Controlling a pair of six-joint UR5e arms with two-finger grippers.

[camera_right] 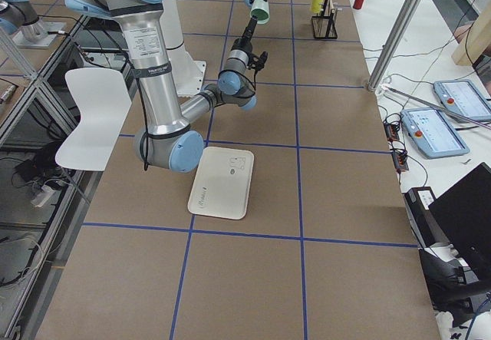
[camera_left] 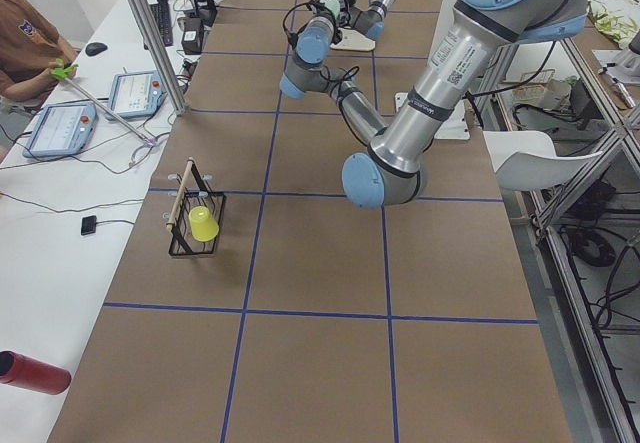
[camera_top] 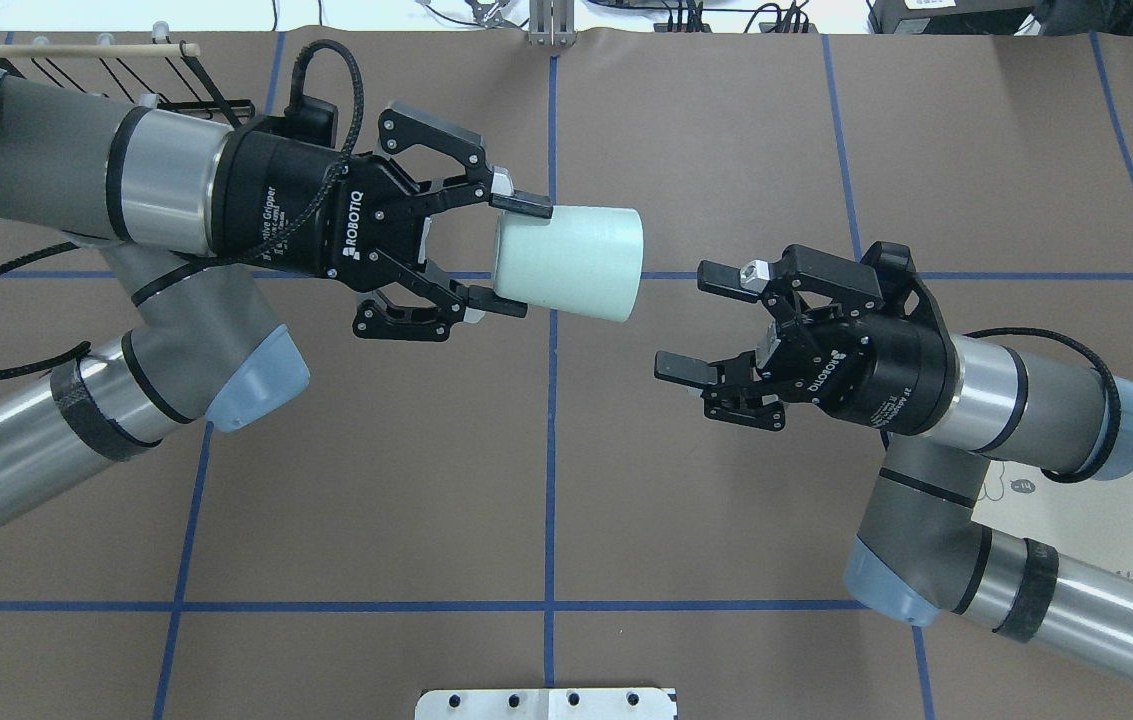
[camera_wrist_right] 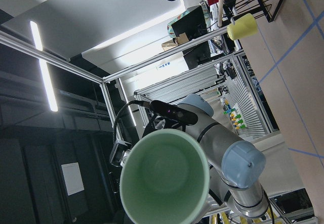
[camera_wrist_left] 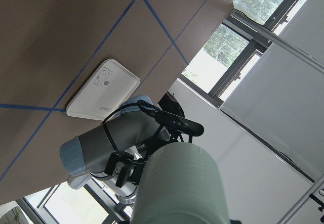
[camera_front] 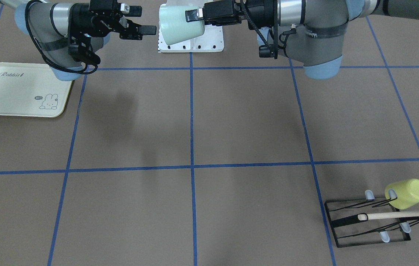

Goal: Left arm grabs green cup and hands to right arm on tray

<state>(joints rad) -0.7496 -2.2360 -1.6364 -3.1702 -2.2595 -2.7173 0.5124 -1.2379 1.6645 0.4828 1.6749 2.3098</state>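
My left pincer [camera_top: 514, 256] pinches the green cup [camera_top: 576, 262]; the spread right pincer [camera_top: 696, 320] beside it, if misaligned, could knock it loose.

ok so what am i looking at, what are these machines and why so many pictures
These are two robot arms at one table, the left arm and the right arm, each ending in a black two-finger gripper. The six pictures show one moment: one from above, one facing the robot, two from the table's ends, one from each wrist. The left gripper holds a green cup sideways in the air, mouth toward the right gripper, which is open and not touching it. On the brown table lie a cream tray and a black wire rack with a yellow-green cup on it.
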